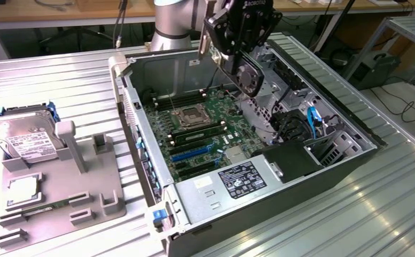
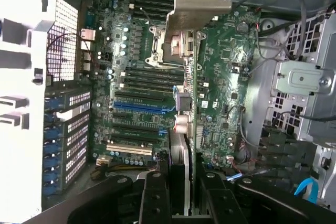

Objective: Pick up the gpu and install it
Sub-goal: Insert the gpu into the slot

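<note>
**Figure. Graphics card carried over the open computer case.**

The claw [image 1: 235,58] is closed on the graphics card [image 1: 250,79] and grips it by its upper edge. The card hangs on edge directly beneath the claw, its round black fan facing outward in the exterior view. It is clear of the case [image 1: 130,101] and touches nothing else.

In the wrist view the claw [image 2: 188,195] pinches the card [image 2: 181,140] between its two dark fingers [image 2: 156,198]. The card is seen edge-on, running away from the claw to its silver end bracket [image 2: 202,3].

The circuit board [image 2: 226,51] lies well below the claw. Its long blue slot [image 2: 139,105] runs crosswise to the card's line, beside the claw's line of sight rather than under it. The processor socket [image 1: 193,115] also lies below the claw.

Far off on the exterior view's left, the hard drive [image 1: 22,136] stands in the grey holder [image 1: 58,198], untouched.

*Technique for this step, as a judgement.*
- The card is best kept upright and square in the grip.
- Its lower edge should be turned parallel to the chosen slot [image 1: 188,152] before it goes down.
- The bracket end should face the case's slotted rear wall.
- The descent wants to be straight and slow, clear of the cables and the drive cage beside the claw.
- A tilted card would likely catch on the slot's lip or scrape nearby parts.
</note>
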Controlling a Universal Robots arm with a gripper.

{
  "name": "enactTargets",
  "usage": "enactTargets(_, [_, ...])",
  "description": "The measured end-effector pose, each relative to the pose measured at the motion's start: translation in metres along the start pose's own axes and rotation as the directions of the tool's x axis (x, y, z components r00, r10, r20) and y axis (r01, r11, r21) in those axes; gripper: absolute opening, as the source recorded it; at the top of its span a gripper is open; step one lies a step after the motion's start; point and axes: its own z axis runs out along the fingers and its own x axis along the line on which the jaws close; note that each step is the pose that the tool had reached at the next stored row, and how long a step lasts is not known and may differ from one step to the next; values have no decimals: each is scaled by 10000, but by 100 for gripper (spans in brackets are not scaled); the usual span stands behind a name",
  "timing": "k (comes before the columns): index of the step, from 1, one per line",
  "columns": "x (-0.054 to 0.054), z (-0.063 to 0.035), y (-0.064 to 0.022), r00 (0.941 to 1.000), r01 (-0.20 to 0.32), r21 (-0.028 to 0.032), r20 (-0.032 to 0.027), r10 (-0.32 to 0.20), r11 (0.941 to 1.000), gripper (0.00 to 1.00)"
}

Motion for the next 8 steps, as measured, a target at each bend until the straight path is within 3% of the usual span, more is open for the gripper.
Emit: enactTargets(8, [0,0,0,9925,1217,-11,90,-1217,9926,28])
